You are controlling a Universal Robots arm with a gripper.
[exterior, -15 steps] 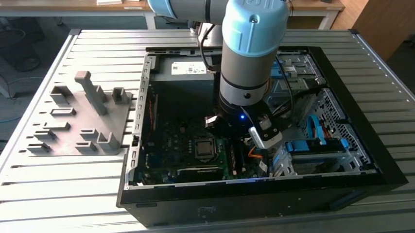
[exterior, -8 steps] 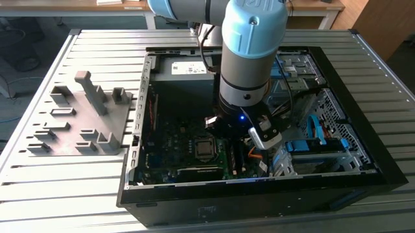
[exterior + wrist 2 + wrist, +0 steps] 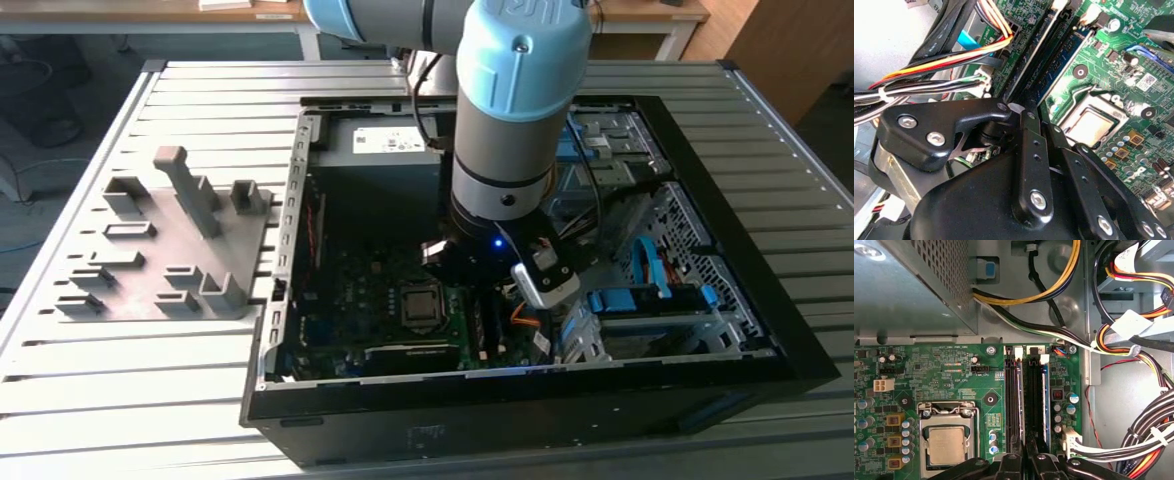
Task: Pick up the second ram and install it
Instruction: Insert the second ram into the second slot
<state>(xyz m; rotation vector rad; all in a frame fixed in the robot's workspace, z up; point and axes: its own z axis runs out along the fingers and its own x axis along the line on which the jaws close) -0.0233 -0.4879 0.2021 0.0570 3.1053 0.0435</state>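
My gripper point(image 3: 491, 296) is down inside the open computer case point(image 3: 534, 398), over the memory slots at the motherboard's edge. In both wrist views its black fingers point(image 3: 1013, 460) are closed together on a thin stick seen edge-on, the second ram point(image 3: 1022, 400) point(image 3: 1030, 59), which runs along a black slot. Whether it sits fully in the slot I cannot tell. Beside it, one slot over, another ram stick with a blue edge point(image 3: 1046, 400) point(image 3: 1064, 65) stands in its slot. The gripper point(image 3: 1026, 456) point(image 3: 1026, 111) holds the stick near its middle.
The processor socket point(image 3: 946, 442) lies close beside the slots. A metal power supply box point(image 3: 909, 285) and bundles of coloured cables point(image 3: 1134, 340) crowd the other sides. A grey fixture block point(image 3: 167, 245) stands on the slatted table at the exterior view's left.
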